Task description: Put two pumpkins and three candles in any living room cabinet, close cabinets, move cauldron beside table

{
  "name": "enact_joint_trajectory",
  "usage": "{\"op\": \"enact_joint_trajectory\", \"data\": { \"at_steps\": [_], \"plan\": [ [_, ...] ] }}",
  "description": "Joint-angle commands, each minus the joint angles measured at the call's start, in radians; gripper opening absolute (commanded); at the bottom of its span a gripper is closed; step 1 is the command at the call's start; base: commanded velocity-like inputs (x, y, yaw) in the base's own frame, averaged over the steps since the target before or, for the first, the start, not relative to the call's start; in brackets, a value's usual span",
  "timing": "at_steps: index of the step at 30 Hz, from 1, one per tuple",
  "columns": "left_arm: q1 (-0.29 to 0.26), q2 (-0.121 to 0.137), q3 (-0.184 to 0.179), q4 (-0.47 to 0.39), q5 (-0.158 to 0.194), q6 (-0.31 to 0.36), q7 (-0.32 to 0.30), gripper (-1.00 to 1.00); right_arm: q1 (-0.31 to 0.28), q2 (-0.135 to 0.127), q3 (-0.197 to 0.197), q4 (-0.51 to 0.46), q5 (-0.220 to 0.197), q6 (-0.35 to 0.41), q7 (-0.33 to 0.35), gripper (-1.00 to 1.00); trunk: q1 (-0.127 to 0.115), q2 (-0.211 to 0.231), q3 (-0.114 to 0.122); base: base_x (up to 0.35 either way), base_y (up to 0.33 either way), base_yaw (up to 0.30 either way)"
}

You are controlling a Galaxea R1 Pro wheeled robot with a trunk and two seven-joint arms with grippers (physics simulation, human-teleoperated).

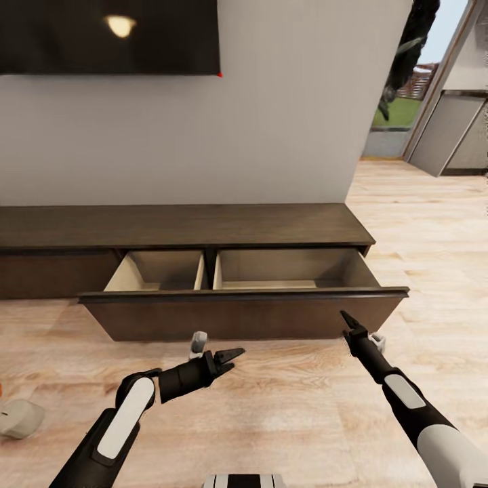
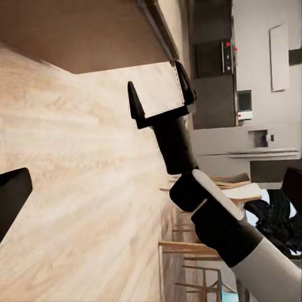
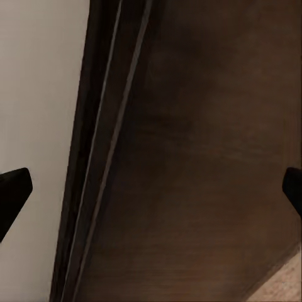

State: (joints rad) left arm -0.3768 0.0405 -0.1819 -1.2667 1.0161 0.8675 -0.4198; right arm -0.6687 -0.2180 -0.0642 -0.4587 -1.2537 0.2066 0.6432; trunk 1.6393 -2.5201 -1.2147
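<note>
Cabinet (image 1: 203,227): A long, low dark brown unit stands against the pale wall, its flat top bare. One wide drawer (image 1: 244,312) is pulled out over the wood floor (image 1: 298,420), showing two pale compartments side by side, split by a dark divider.

Drawer contents: Nothing can be seen in the parts of the two compartments that show; the dark front panel hides their near floor.

Left gripper (image 1: 230,357): Hovers low over the floor just in front of the drawer's front panel, left of its middle, pointing right. Jaws stand apart, holding nothing.

Right gripper (image 1: 348,322): Reaches up to the drawer front near its right end, tip at or just short of the panel. In the left wrist view the same gripper (image 2: 162,94) shows its two fingers spread wide and empty, close under the drawer's edge.

Right wrist view: Dark wood of the drawer front (image 3: 207,163) close up, with both fingertips (image 3: 12,192) at the frame edges, far apart.

Candle (image 1: 19,417): A stubby beige-grey object lies on the floor at the head view's far left edge, well apart from the cabinet; an orange sliver just above it cannot be identified.

Screen (image 1: 108,37): A dark panel hangs on the wall above the cabinet.
</note>
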Motion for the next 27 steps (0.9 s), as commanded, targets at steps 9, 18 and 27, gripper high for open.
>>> {"op": "enact_joint_trajectory", "data": {
  "at_steps": [9, 18, 27],
  "plan": [
    [-0.001, -0.002, 0.092, 0.054, -0.011, -0.003, 0.268, 1.00, 0.008, 0.040, 0.000, 0.008, 0.128, -0.190, 0.001, 1.00, -0.004, 0.002, 0.034, 0.000, 0.000, 0.000],
    [-0.001, -0.004, 0.094, 0.247, -0.328, -0.070, 0.341, 1.00, 0.084, 0.041, -0.003, 0.041, 0.345, -0.462, -0.037, 1.00, -0.008, 0.004, 0.069, 0.000, 0.000, 0.000],
    [-0.001, -0.009, 0.088, 0.527, -0.509, -0.448, 0.344, 1.00, 0.124, 0.012, -0.002, 0.177, 0.502, -0.531, -0.103, 1.00, -0.012, 0.006, 0.104, 0.000, 0.000, 0.000]
  ]
}}
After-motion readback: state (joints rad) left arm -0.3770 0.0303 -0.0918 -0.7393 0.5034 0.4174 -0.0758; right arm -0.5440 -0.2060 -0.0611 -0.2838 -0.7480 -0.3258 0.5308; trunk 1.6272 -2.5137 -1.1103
